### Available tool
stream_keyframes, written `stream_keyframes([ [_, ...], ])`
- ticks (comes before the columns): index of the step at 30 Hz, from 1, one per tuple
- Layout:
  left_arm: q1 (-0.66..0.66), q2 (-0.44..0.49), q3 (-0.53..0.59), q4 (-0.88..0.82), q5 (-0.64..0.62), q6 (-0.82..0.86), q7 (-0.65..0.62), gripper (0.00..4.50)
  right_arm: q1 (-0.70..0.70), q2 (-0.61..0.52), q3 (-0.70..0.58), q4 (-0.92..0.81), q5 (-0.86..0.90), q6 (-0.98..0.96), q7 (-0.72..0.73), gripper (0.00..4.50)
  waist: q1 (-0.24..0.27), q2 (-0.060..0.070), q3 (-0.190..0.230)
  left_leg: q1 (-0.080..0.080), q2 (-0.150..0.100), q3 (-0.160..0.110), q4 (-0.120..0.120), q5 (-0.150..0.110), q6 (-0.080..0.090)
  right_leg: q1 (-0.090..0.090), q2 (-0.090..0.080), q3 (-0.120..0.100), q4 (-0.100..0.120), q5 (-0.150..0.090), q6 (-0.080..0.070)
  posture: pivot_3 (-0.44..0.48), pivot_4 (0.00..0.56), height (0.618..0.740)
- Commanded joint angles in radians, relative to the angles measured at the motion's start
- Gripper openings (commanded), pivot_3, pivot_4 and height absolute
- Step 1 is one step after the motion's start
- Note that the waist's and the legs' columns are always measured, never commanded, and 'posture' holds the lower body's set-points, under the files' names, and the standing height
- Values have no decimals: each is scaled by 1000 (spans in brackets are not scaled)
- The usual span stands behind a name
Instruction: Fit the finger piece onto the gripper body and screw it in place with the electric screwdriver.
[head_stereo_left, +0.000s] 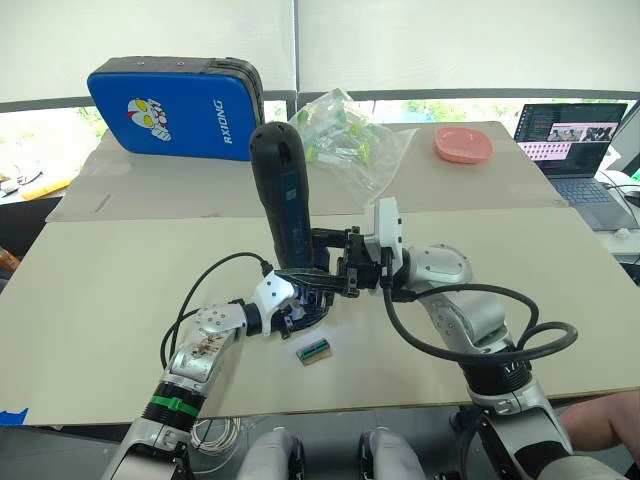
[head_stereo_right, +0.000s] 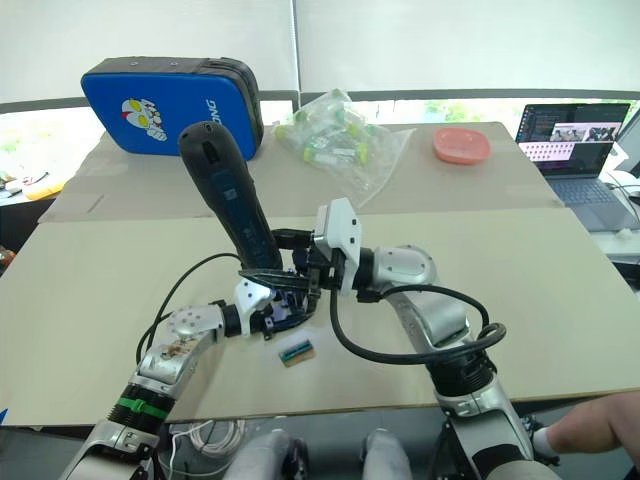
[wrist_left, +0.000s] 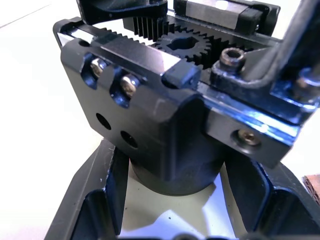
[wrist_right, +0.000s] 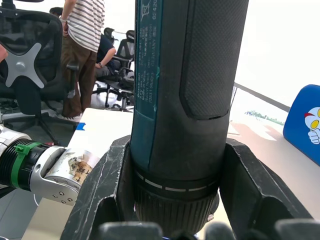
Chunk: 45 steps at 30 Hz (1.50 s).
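Nearest the robot on the tan table (head_stereo_left: 120, 300) lies a small tan-and-green block (head_stereo_left: 314, 351), loose, just in front of both grippers.

Left gripper (head_stereo_left: 300, 305): low over the table, fingers clenched on the gripper body (wrist_left: 165, 125). The left wrist view shows the round base of the body seated between the two black fingers (wrist_left: 95, 200), both touching it; above sit a toothed rack and gear, two small bolts and a socket screw. The head views show the body merely as a dark cluster at the fingertips.

Right gripper (head_stereo_left: 350, 262): reaches in from the right, fingers clasped around the lower barrel of the electric screwdriver (head_stereo_left: 285, 195), just above its ribbed collar, as the right wrist view shows with a finger (wrist_right: 102, 185) pressed to each side. The screwdriver stands nearly upright, rounded end up, leaning slightly to the robot's left; its bit end points down at the gripper body. Contact of bit and body cannot be told. The finger piece cannot be made out separately.

Farther back: a clear bag of small parts (head_stereo_left: 345, 140), a pink dish (head_stereo_left: 463, 144), a blue case (head_stereo_left: 175, 105), and a laptop (head_stereo_left: 572, 135) at far right. The right wrist view also shows a person in a striped shirt (wrist_right: 82, 45) among office chairs.
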Motion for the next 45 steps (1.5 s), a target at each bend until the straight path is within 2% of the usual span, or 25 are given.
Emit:
stream_keyframes([
  [1, 25, 7, -15, 2, -1, 14, -11, 2288, 1, -23, -6, 18, -9, 35, 8, 1966, 0, 0, 0, 0, 0, 0, 0, 0, 0, 0, 0, 0, 0, 0, 0, 0, 150, 740],
  [12, 25, 7, -7, 31, 4, -4, -2, 2288, -43, -20, -106, -76, 118, 24, 66, 1966, 1, 0, 0, -4, 0, 0, -1, 0, 0, -1, 0, 0, 0, 0, 0, 0, 150, 740],
  [22, 35, 13, -7, 51, 8, -22, -1, 2288, -46, -38, -127, -123, 174, 44, 87, 1966, 1, 0, 0, -7, 0, 0, -1, 3, 4, -3, 0, 0, 0, 0, 0, 0, 150, 740],
  [26, 43, 15, 1, 52, 15, -33, 17, 4250, -40, -56, -146, -160, 223, 65, 101, 1966, 1, 0, 0, -7, 0, 0, -1, 3, 4, -3, 0, 0, 0, 0, 0, 0, 150, 740],
  [27, 45, 19, 2, 54, 20, -46, 20, 4408, -42, -62, -154, -177, 243, 72, 107, 1966, 1, 0, 0, -7, 0, 0, -1, 3, 4, -3, 0, 0, 0, 0, 0, 0, 150, 740],
  [30, 76, 41, 28, 32, 3, -52, 15, 4408, -71, -97, -201, -250, 343, 146, 82, 1966, -3, 0, 0, -7, 0, 0, -1, 3, 4, -3, 0, 0, 0, 0, 0, 0, 150, 740],
  [34, 154, 100, 102, -58, -83, -39, -32, 4408, -77, -238, -306, -306, 502, 293, 64, 1966, -13, 0, 1, -7, 1, 0, -3, 3, 3, -4, -6, 0, -1, 0, -1, 0, 150, 740],
  [38, 265, 206, 251, -152, -259, -32, -157, 4408, -42, -508, -459, -238, 603, 477, 93, 1966, -19, -1, 3, -8, 0, 0, -4, 0, -1, -5, -9, -1, -1, -1, -2, 0, 150, 740],
  [42, 315, 305, 347, -215, -379, -10, -271, 4408, 35, -782, -479, -115, 511, 576, 192, 1966, -2, 0, 9, -9, 0, 0, -3, -2, -4, -10, -12, -6, -3, -5, -8, 0, 150, 740],
  [45, 310, 368, 406, -227, -426, 14, -319, 4408, 92, -967, -395, 22, 406, 696, 217, 1966, 8, 1, 10, -13, -1, 1, -1, -3, -3, -13, -14, -7, -3, -7, -5, 0, 150, 740],
])
